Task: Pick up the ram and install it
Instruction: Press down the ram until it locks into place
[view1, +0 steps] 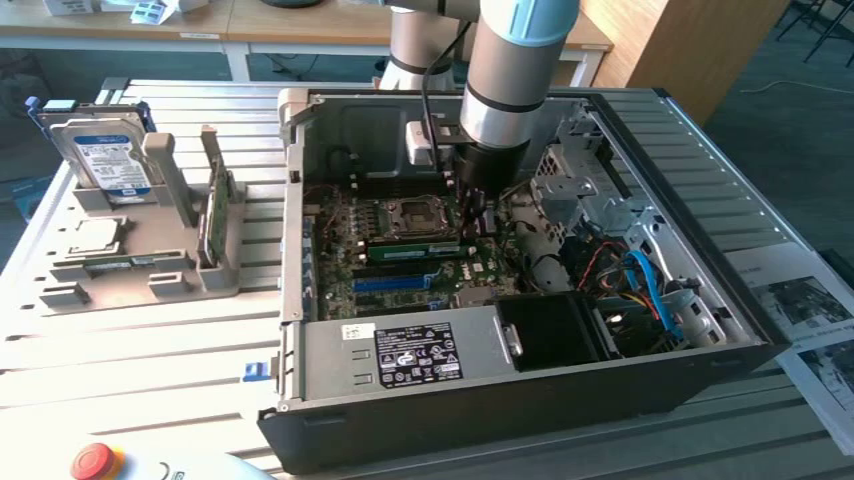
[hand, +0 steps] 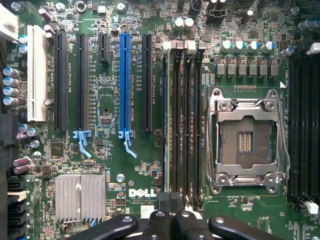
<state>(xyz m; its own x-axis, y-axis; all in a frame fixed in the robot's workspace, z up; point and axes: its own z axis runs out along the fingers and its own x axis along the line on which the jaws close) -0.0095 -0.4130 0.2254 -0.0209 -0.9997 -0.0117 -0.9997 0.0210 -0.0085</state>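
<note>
The ram (view1: 414, 250) is a long green stick standing on edge in the memory slots next to the CPU socket (view1: 407, 215), inside the open computer case (view1: 534, 390). My gripper (view1: 481, 203) hangs just above the motherboard at the end of that stick on the exterior view's right. In the wrist view the black fingers (hand: 159, 222) meet at the middle, so the gripper (hand: 172, 222) is shut with nothing visible between them. It looks straight down on the memory slots (hand: 182, 125) and the CPU socket (hand: 246, 142). Seen edge-on there, the ram cannot be told from the slots.
A grey fixture (view1: 134, 270) on the exterior view's left holds a hard drive (view1: 107, 150) with a blue-white label and an upright green card (view1: 214, 205). Case walls, a drive cage (view1: 601, 190) and cables (view1: 641, 290) crowd the arm. A red stop button (view1: 96, 460) sits at the front.
</note>
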